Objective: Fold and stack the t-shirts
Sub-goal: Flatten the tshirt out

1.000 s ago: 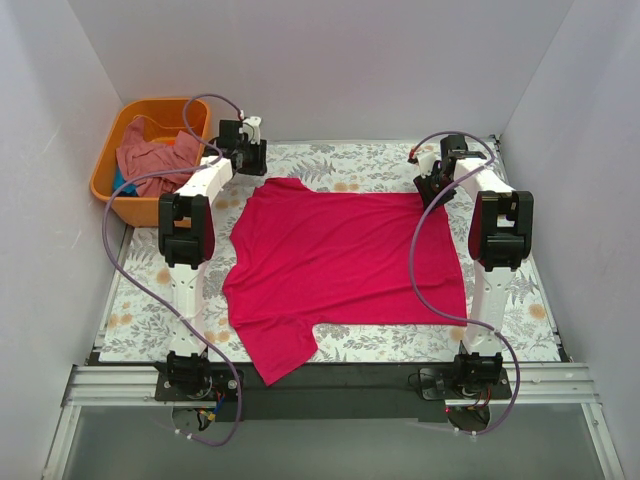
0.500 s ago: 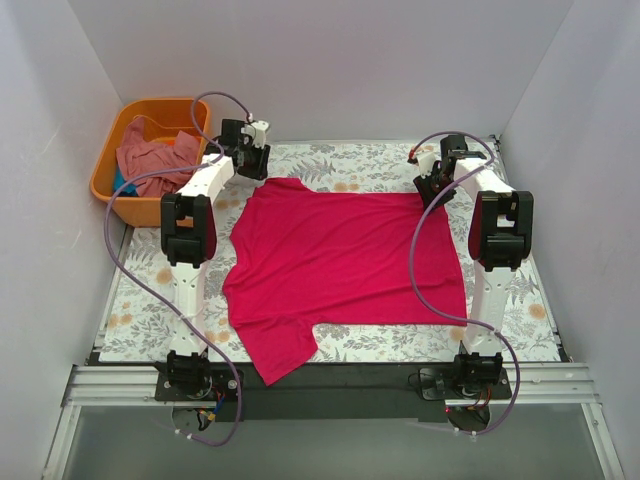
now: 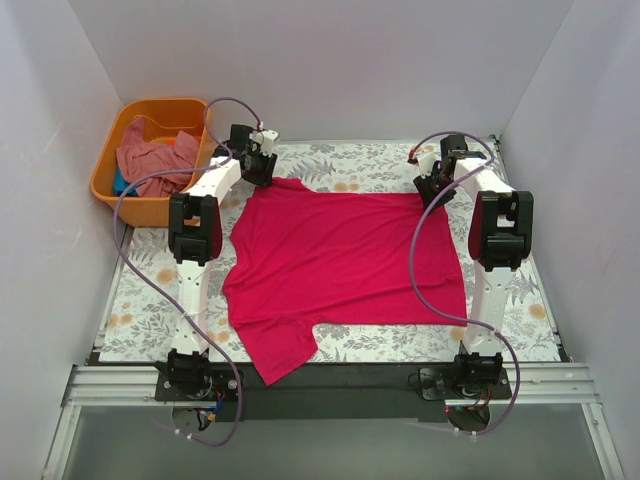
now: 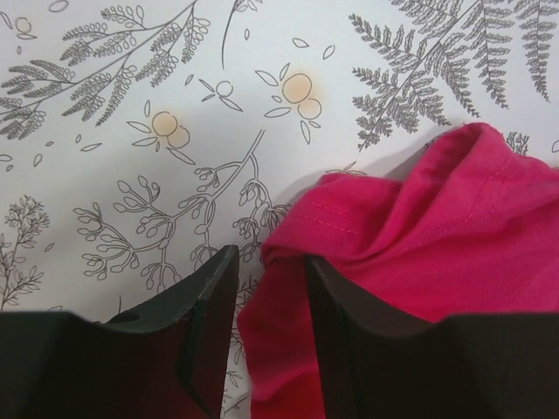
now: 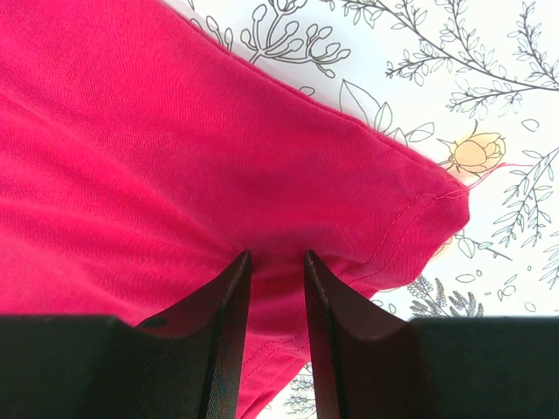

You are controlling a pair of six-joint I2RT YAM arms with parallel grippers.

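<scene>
Arms [image 3: 192, 228] outstretched; jaws part open at tee [image 3: 340, 262]

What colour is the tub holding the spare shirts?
Orange tub; it shows best in the top external view.

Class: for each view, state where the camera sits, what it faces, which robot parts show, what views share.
Top external: above, behind the arms, facing down at the table cloth; both arms show, left gripper and right gripper at far corners of the crimson-pink t-shirt.
Left wrist: on that arm, facing one bunched corner; own fingers show.
Right wrist: likewise, facing the other corner; own fingers show.
All share that t-shirt.
</scene>
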